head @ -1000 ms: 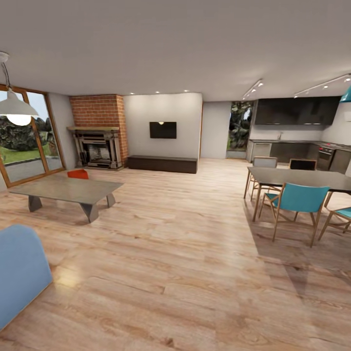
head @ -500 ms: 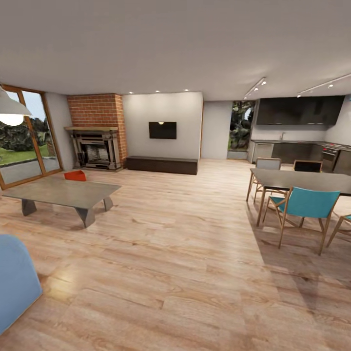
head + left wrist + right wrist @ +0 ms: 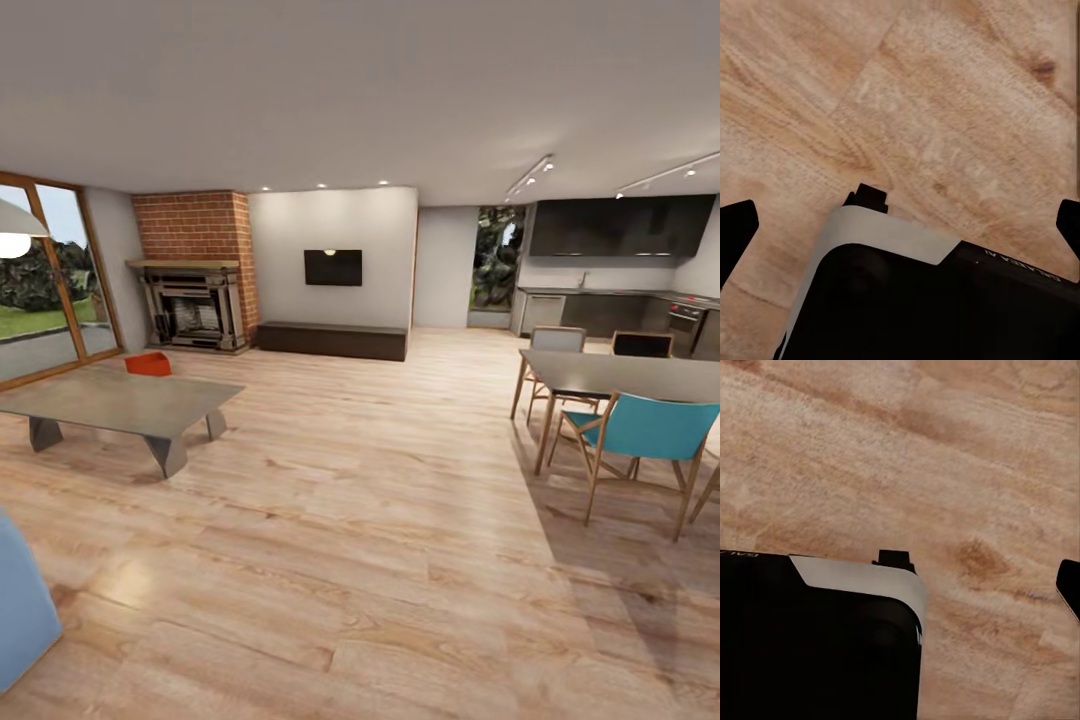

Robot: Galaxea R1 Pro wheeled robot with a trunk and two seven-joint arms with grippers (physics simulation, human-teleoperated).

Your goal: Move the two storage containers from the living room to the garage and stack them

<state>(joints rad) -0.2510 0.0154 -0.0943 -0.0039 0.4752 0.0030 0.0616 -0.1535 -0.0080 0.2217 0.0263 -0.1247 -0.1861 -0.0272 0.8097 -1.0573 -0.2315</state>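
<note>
Fingers first: our left gripper [image 3: 900, 225] shows two dark fingertips [image 3: 736, 225] far apart at opposite edges of its wrist view, spread wide with nothing between them but the light wood plank floor [image 3: 945, 112]. Of our right gripper we see one dark fingertip [image 3: 1069, 589] at the edge of its wrist view, so we cannot tell how wide it stands. Both wrist views also show the black, grey-edged robot base [image 3: 915, 300] over the planks.

From our head view we look across the living room. One orange-red storage container [image 3: 148, 364] sits just behind the low grey coffee table [image 3: 120, 405], between that table and the red brick fireplace [image 3: 195, 270]. Only its upper part shows; we cannot see inside it.

Compared with a second ago, the whole view has shifted, so our camera has moved: the table and container now sit further left and the hanging lamp [image 3: 15, 228] is nearly out of frame.

Well to the right of the table stand a dark dining table [image 3: 630, 375] and a teal chair [image 3: 650, 430] with wooden legs.
</note>
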